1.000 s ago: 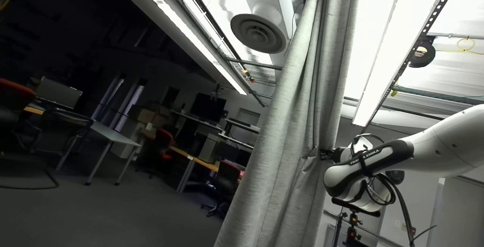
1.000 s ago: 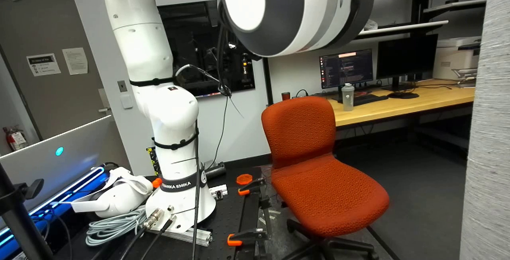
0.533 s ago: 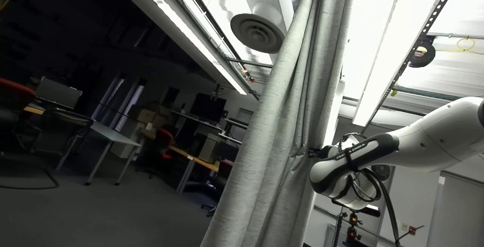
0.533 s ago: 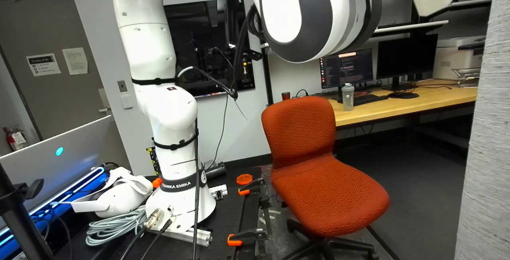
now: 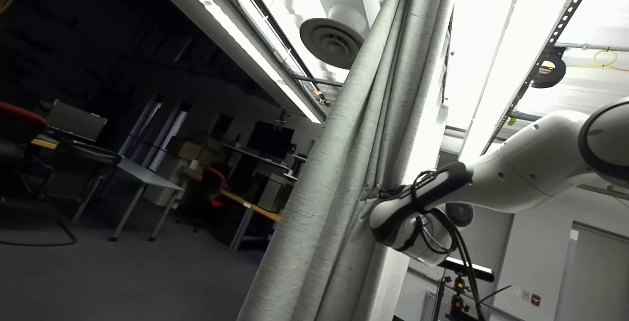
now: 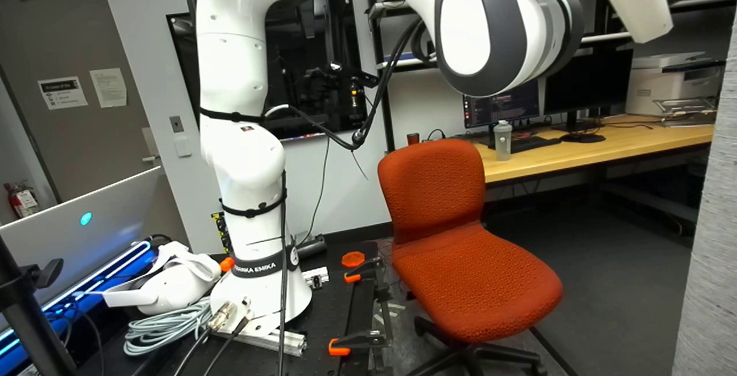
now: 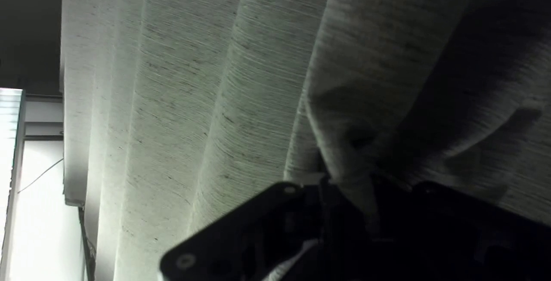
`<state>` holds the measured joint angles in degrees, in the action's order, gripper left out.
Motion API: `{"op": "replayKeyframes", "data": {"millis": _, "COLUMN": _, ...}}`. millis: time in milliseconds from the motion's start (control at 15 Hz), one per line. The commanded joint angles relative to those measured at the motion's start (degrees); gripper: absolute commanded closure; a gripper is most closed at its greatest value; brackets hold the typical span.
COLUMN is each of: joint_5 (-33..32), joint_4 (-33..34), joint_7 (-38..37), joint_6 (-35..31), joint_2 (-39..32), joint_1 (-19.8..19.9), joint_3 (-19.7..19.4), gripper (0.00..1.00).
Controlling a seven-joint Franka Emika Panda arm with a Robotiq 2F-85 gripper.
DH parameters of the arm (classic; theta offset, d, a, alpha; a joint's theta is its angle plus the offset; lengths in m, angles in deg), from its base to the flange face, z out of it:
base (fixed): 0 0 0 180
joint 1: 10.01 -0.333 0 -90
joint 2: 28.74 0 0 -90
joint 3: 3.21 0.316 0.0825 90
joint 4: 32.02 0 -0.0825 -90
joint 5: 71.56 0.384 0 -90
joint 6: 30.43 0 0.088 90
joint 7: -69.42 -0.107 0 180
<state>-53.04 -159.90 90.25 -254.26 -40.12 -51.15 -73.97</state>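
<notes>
A long grey curtain [image 5: 339,173] hangs in loose vertical folds, slanting across an exterior view. Its edge [image 6: 708,249] also shows at the far right in an exterior view. My gripper [image 5: 385,194] is at the curtain's right-hand side, pinching a fold that puckers around the fingertips. In the wrist view the dark gripper [image 7: 355,199] comes in from below, shut on a gathered strip of the fabric [image 7: 340,143]. Deep shadow hides much of the right finger. Broad folds of the curtain fill most of that view.
A camera on a stand [image 5: 459,286] is below the forearm, where loose cables [image 5: 462,247] dangle. An orange chair [image 6: 449,203] stands beside the robot's table [image 6: 322,318], with a wooden desk [image 6: 581,151] behind it. A white headset [image 6: 178,284] lies near the base.
Still holding the fabric, the gripper has moved left together with the curtain in an exterior view. More bright background shows beyond the curtain's right edge, and the arm reaches further out.
</notes>
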Motion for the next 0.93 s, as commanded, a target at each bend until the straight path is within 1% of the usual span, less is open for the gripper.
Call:
{"op": "replayKeyframes", "data": {"millis": 0, "joint_5": 6.9, "joint_4": 3.6, "joint_7": -3.9, "joint_6": 3.3, "joint_2": -6.7, "joint_1": 1.4, "joint_3": 2.7, "gripper": 0.99}}
{"op": "replayKeyframes", "data": {"millis": 267, "joint_5": 11.6, "joint_4": 6.5, "joint_7": -4.9, "joint_6": 4.7, "joint_2": -10.8, "joint_1": 2.1, "joint_3": 5.1, "gripper": 0.99}}
{"op": "replayKeyframes", "data": {"millis": 533, "joint_5": 13.8, "joint_4": 8.8, "joint_7": -5.0, "joint_6": 5.6, "joint_2": -13.8, "joint_1": 3.1, "joint_3": 6.1, "gripper": 0.99}}
{"op": "replayKeyframes", "data": {"millis": 600, "joint_5": 13.9, "joint_4": 9.2, "joint_7": -5.0, "joint_6": 5.9, "joint_2": -14.2, "joint_1": 3.3, "joint_3": 6.2, "gripper": 0.99}}
{"op": "replayKeyframes", "data": {"millis": 667, "joint_5": 11.7, "joint_4": 7.2, "joint_7": -3.7, "joint_6": 3.4, "joint_2": -10.9, "joint_1": 1.3, "joint_3": 5.4, "gripper": 0.95}}
{"op": "replayKeyframes", "data": {"millis": 867, "joint_5": 11.8, "joint_4": 8.0, "joint_7": -4.1, "joint_6": 3.5, "joint_2": -12.1, "joint_1": 2.0, "joint_3": 5.6, "gripper": 0.95}}
